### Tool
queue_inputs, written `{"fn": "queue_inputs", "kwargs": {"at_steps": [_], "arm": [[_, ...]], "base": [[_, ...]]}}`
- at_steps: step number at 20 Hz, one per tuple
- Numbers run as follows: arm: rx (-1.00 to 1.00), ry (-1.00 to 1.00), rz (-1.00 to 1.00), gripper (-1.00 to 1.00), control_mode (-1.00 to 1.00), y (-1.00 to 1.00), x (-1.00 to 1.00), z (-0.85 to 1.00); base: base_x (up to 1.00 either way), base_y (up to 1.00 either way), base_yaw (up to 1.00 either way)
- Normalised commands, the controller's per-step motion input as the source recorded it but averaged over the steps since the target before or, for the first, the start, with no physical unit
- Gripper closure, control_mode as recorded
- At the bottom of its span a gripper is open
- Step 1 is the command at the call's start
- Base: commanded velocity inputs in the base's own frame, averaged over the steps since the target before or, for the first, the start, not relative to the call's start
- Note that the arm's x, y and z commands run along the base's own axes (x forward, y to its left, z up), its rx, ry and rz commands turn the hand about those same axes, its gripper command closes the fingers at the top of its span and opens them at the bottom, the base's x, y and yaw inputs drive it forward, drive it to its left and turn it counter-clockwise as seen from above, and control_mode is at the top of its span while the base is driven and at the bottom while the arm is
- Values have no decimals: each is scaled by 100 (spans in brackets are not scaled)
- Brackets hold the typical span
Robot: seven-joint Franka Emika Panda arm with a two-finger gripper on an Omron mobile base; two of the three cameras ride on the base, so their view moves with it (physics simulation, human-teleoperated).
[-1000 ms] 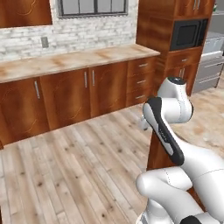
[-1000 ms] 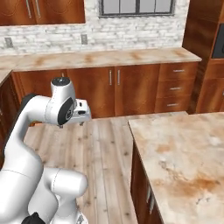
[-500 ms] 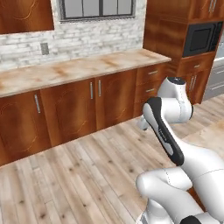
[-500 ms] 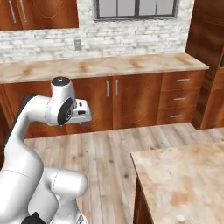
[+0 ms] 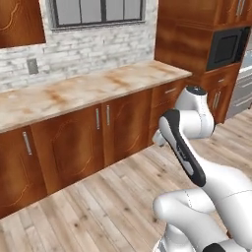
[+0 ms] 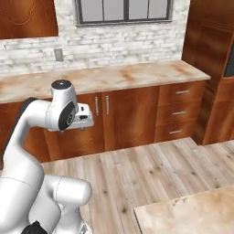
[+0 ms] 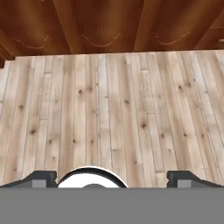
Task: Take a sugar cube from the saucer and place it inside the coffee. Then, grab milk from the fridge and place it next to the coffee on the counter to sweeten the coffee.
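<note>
Gripper [image 7: 112, 179] wide open, empty, over plank floor [image 7: 113, 113]. Counter [image 5: 83, 91] across frame centre carries no mug: keep arm tucked while driving on.

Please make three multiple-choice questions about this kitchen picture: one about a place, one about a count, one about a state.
1. Where is the microwave?
A. On the floor
B. Built into the tall wooden unit at the right end of the counter
C. Under the window

2. How many drawers are stacked at the right end of the counter in the right base view?
A. One
B. Three
C. Six

3. How is the gripper?
A. Open, holding nothing
B. Shut on a mug
C. Shut on a carton

Answers: 1 B, its black door sits in the tall cabinet; 2 B, three steel handles are one above another; 3 A, the fingertips stand far apart over bare wooden floor.
</note>
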Motion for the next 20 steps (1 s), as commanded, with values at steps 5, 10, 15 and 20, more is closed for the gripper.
{"fn": "queue_inputs", "kwargs": {"at_steps": [5,10,15,20], "arm": [[0,0,0,-100,100,0,0,0],[0,0,0,-100,100,0,0,0],[0,0,0,-100,100,0,0,0],[0,0,0,-100,100,0,0,0]], "base": [[100,-6,-35],[100,-6,-43],[100,-15,-43],[100,-24,-45]]}}
